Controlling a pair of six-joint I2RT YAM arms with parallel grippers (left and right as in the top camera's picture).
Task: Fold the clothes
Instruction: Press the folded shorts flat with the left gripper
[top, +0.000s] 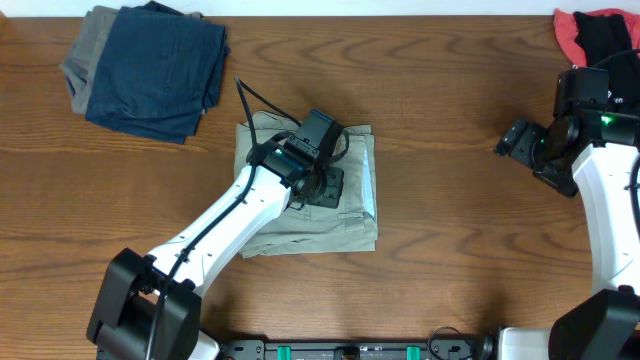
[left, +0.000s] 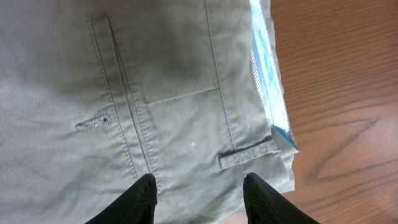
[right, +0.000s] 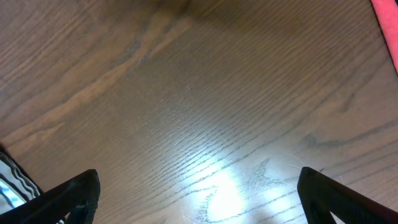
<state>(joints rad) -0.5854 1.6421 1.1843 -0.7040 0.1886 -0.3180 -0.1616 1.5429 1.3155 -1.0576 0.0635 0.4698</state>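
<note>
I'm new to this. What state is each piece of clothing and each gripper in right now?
khaki shorts: folded, lying flat
left gripper: open above the shorts, holding nothing
right gripper: wide open, empty
navy-blue and grey garments: folded, stacked
red-and-black garment: bunched, unfolded

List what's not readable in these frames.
- Overhead: middle of shorts, under the left arm.
- Overhead: red garment, cut by the right edge.
- Overhead: grey garment, mostly under the navy one.
- Left wrist: whether left gripper touches cloth; fingers cropped below.
</note>
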